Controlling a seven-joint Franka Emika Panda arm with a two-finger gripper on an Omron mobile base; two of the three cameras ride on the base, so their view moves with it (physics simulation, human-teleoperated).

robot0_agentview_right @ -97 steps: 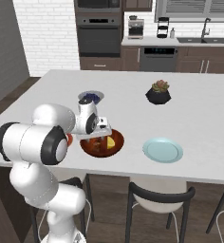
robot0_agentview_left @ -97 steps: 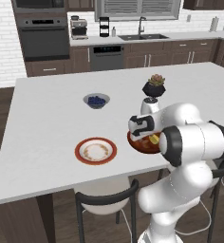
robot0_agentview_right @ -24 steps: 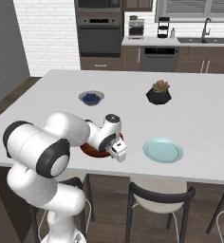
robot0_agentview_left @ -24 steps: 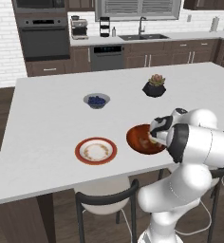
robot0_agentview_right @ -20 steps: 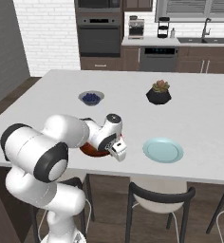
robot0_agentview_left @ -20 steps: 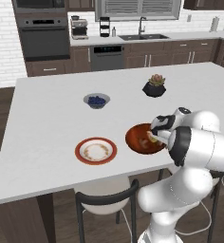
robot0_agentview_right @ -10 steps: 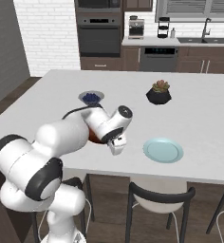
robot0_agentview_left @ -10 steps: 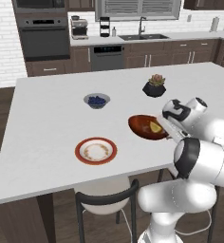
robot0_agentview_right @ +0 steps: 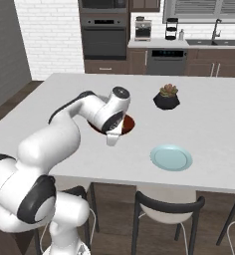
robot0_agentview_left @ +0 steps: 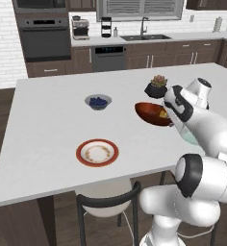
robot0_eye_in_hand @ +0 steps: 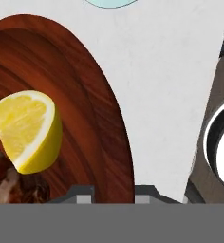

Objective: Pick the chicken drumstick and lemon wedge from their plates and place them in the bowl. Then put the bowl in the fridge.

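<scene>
Bowl [robot0_agentview_left: 153, 114] lifted off the bench [robot0_agentview_left: 48, 129] since a second ago
Pincer [robot0_agentview_left: 170, 115] clamped on its rim; lemon wedge [robot0_eye_in_hand: 28, 129] lies inside beside the drumstick [robot0_eye_in_hand: 9, 182]

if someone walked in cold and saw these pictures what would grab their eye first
Most likely the wooden bowl, tipped up off the counter with the white arm's pincer shut on its rim. Up close in the hand view, a bright lemon wedge lies inside it beside the brown chicken drumstick. Both plates sit bare: the red-rimmed plate near the counter's front edge, the light-blue plate to the bowl's right.
</scene>
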